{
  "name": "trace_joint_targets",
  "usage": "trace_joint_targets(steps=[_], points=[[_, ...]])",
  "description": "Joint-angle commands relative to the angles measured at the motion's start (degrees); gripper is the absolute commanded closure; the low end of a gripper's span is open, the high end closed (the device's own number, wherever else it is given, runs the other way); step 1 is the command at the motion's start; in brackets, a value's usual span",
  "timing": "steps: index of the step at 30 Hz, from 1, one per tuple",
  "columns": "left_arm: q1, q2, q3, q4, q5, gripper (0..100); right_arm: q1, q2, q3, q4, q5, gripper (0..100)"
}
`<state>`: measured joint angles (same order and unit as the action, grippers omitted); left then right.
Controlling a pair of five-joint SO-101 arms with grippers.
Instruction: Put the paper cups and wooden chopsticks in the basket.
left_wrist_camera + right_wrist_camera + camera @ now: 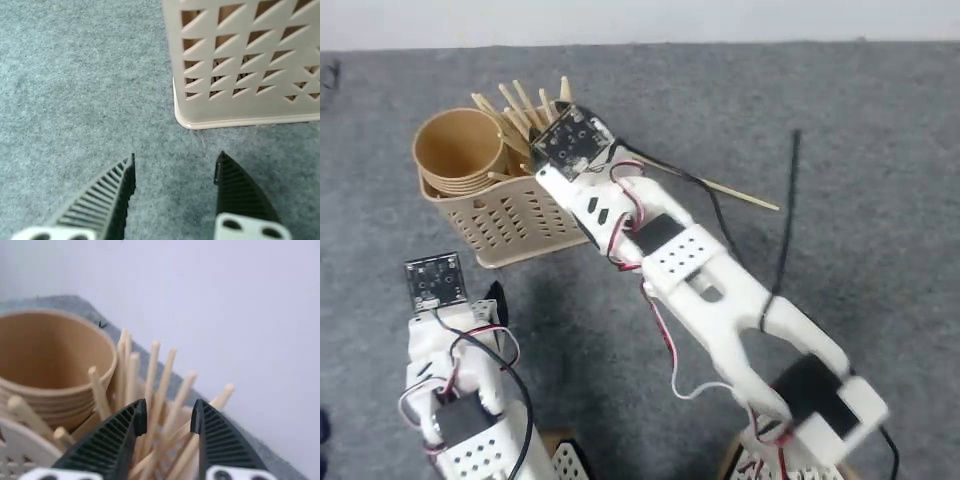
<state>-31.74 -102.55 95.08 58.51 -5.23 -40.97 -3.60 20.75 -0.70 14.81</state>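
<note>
One chopstick [745, 197] lies loose on the carpet [840, 120] near the basket [510, 225], light, stiff and thin, best pinched mid-length I'd say, while the right gripper [168, 415] hangs parted over the basket's sticks [155, 370].

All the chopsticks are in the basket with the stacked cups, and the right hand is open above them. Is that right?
No. One chopstick lies on the carpet outside the basket, as the high view shows. The other chopsticks are in the basket with the stacked cups, and the right hand is open above them.
</note>
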Motion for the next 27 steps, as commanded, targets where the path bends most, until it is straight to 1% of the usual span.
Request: trace_joint_targets(steps=[1,3,5,7,10,12,15,24,27], points=[[0.18,-0.62,-0.31,-0.79,-0.62,76,5.05,-13.23,-2.20,9.36,0.35,84.3],[0.18,-0.62,-0.31,-0.79,-0.62,76,8.22,-18.77,-4.40,20.44,-0.09,84.3],[0.18,-0.62,-0.31,-0.79,-0.62,76,11.21,-21.32,-5.89,29.76,-1.67,84.3],[0.18,-0.62,-0.31,-0.79,-0.62,76,15.43,-21.76,-6.51,35.21,-1.76,84.3],[0.18,-0.62,-0.31,-0.79,-0.62,76,22.20,-20.26,-6.51,39.43,-1.76,84.3],[0.18,-0.62,-0.31,-0.79,-0.62,76,25.36,-17.98,-6.51,41.19,-1.23,84.3],[0.18,-0.62,-0.31,-0.79,-0.62,76,27.30,-12.44,-6.51,42.42,3.87,84.3],[0.18,-0.62,-0.31,-0.79,-0.62,76,26.33,12.70,-7.91,41.10,22.15,84.4],[0.18,-0.62,-0.31,-0.79,-0.62,76,26.51,20.97,-11.16,39.16,26.11,84.4]])
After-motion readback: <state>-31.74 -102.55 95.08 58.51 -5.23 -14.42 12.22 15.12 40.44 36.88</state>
